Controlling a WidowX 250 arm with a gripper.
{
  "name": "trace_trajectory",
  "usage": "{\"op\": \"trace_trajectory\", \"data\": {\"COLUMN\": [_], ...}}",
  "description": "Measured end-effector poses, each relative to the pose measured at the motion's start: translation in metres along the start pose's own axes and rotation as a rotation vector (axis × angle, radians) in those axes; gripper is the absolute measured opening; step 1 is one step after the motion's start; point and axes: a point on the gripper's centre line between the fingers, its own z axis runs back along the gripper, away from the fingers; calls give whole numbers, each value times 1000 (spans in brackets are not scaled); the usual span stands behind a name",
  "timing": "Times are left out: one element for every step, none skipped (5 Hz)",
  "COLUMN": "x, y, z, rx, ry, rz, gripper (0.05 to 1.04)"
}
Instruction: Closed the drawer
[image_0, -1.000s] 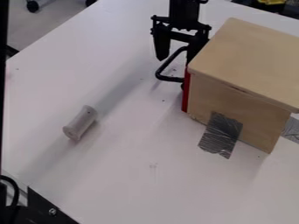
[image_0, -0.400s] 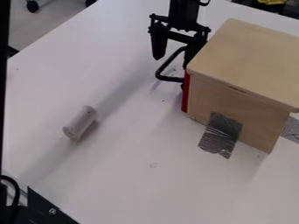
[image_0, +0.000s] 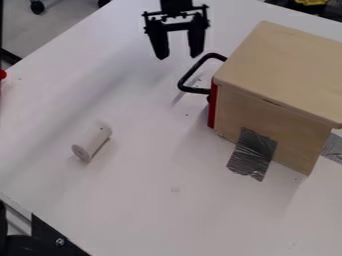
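Note:
My gripper (image_0: 178, 56) hangs at the top of the view, left of the wooden box, open with nothing between its two fingers. The drawer's red front (image_0: 212, 105) sits flush against the left side of the wooden box (image_0: 287, 75), as far as its visible edge shows. From that front the black curved handle (image_0: 182, 82) sticks out to the left, below and right of the gripper and apart from it.
A white cylinder (image_0: 92, 141) lies on the white table (image_0: 153, 165) at the left. Grey tape (image_0: 252, 154) holds the box's near side to the table. A red object (image_0: 3, 74) shows at the left edge, black hardware (image_0: 50, 237) at the lower left.
The gripper has moved left and up, away from the handle and box, and its fingers now show clearly spread. The drawer front and cylinder have stayed put; a red object has appeared at the left edge.

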Motion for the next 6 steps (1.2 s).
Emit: {"op": "trace_trajectory", "data": {"x": [0, -2, -9, -28, -37, -46], "y": [9, 15, 21, 9, -5, -6], "z": [6, 9, 18, 59, 71, 71], "rx": [-126, -138, -18, 140, 189, 193], "ry": [-11, -10, -23, -107, -127, -121], "rz": [19, 29, 92, 145, 126, 132], "gripper": [998, 998, 998, 998, 998, 998]}}
